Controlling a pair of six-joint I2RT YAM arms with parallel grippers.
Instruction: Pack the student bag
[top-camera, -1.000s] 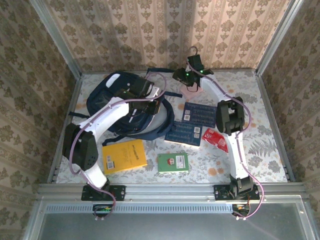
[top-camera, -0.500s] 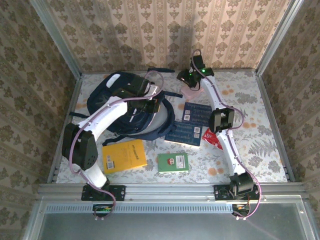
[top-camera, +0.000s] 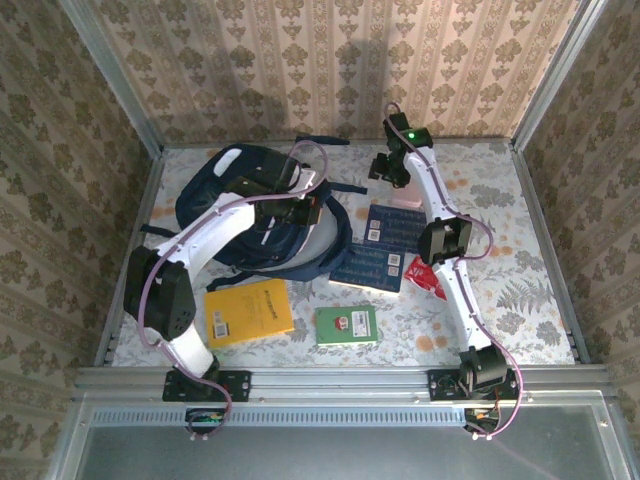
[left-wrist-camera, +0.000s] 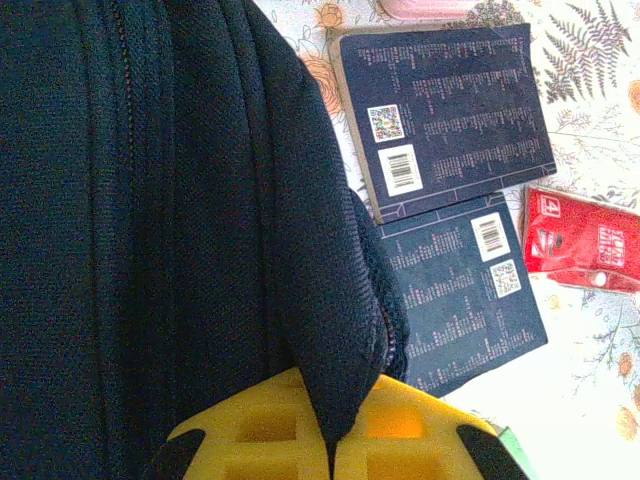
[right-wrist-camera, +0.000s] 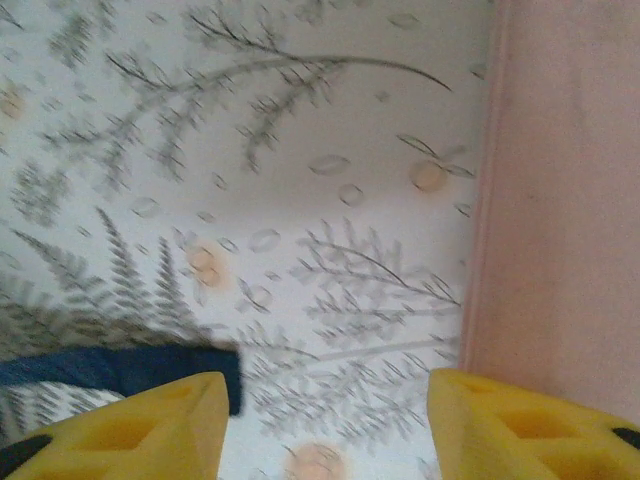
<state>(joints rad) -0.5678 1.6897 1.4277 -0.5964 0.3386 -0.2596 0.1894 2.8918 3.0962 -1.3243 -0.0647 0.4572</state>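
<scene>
The student bag (top-camera: 235, 195), dark navy, lies at the table's back left. My left gripper (top-camera: 301, 211) is shut on a fold of the student bag's fabric (left-wrist-camera: 335, 380) by its zip edge, the yellow fingers (left-wrist-camera: 250, 430) pressed together around it. My right gripper (top-camera: 389, 168) hangs open above the tablecloth at the back, nothing between its fingers (right-wrist-camera: 140, 420). A flat pink thing (right-wrist-camera: 570, 200) lies just outside the right finger, and a navy strap end (right-wrist-camera: 110, 365) lies by the other finger.
Two dark navy books (top-camera: 396, 225) (top-camera: 368, 265) lie right of the bag, with a red packet (top-camera: 431, 275) beside them. A yellow book (top-camera: 248, 312) and a green book (top-camera: 346, 324) lie near the front. Patterned walls close in the back and sides.
My right arm has stretched out and its gripper has shifted right along the back of the table, jaws a little wider. The left gripper has kept its hold on the bag.
</scene>
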